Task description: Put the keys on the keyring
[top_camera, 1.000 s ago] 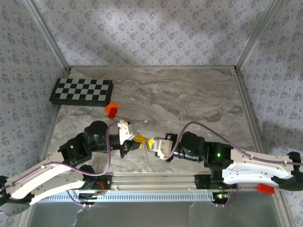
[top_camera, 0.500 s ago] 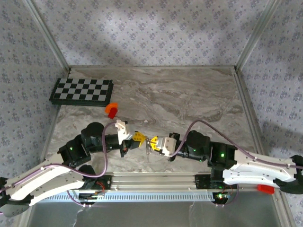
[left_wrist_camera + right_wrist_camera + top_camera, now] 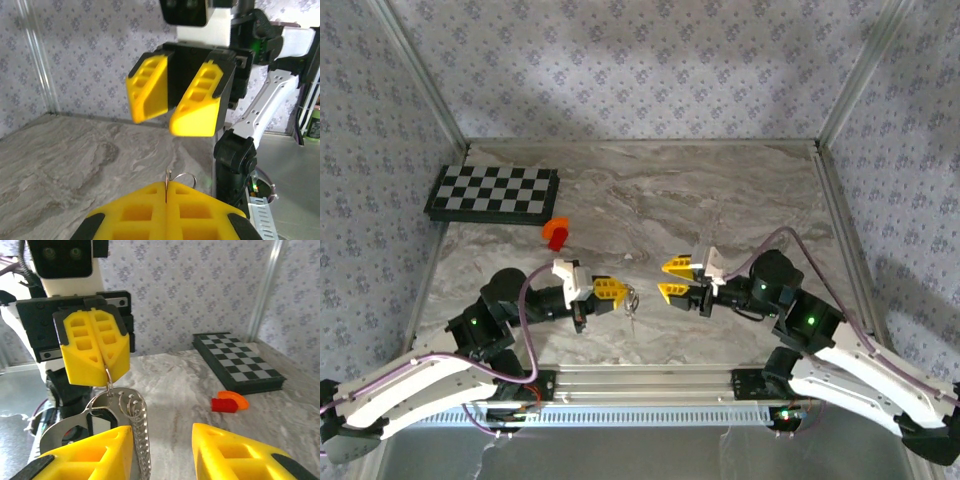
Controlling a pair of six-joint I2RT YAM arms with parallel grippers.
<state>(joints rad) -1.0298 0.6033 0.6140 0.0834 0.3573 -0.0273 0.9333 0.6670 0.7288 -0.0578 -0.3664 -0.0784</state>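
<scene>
Keyring (image 3: 632,299) hangs from raised left gripper (image 3: 622,291).

No readable text, labels or numbers anywhere.

In the upper left of my frame the left gripper (image 3: 103,366) has its yellow fingers pressed together on the thin wire of the keyring (image 3: 125,392). The keyring's loop and fine chain (image 3: 141,450) hang down from there. Along the bottom edge, the right gripper (image 3: 162,440) stands with its fingers apart. At right on the desk (image 3: 185,385) lie a checkerboard (image 3: 237,367) and an orange-red block (image 3: 227,401).
</scene>
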